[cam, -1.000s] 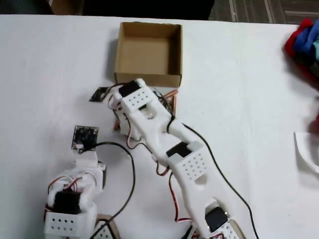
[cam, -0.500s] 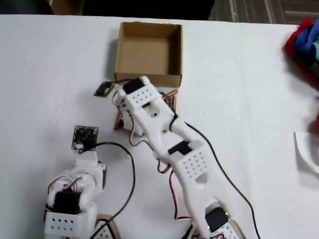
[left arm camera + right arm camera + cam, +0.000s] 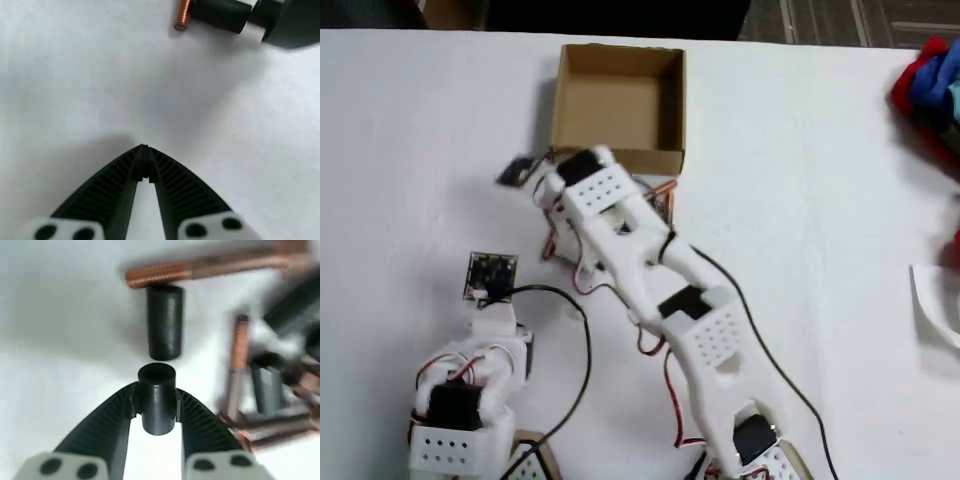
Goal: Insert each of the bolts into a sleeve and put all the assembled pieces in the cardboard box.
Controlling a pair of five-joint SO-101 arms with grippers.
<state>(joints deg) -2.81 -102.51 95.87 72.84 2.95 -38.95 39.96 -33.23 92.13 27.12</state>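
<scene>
My right gripper [image 3: 156, 400] is shut on an upright black sleeve [image 3: 157, 412]. Just beyond it a second black sleeve [image 3: 164, 322] lies on the table, with a copper bolt [image 3: 200, 269] lying crosswise past it. More bolts [image 3: 239, 355] and another sleeve [image 3: 267, 385] are piled to one side. In the high view the right arm's wrist [image 3: 595, 195] hangs close in front of the open cardboard box [image 3: 615, 155], and bolts [image 3: 667, 198] show beside it. My left gripper [image 3: 144, 162] is shut on nothing, low over the table. A bolt end [image 3: 182, 15] lies crosswise at the end of a black sleeve [image 3: 220, 15] ahead of it.
The left arm [image 3: 470, 390] is folded at the near left corner, its cable [image 3: 582, 330] looping toward the right arm. Coloured cloth [image 3: 930, 80] and a white object [image 3: 935, 300] lie at the right edge. The table to the left of the box is bare.
The right arm's wrist has swung a little left and toward the box. The left arm has not moved.
</scene>
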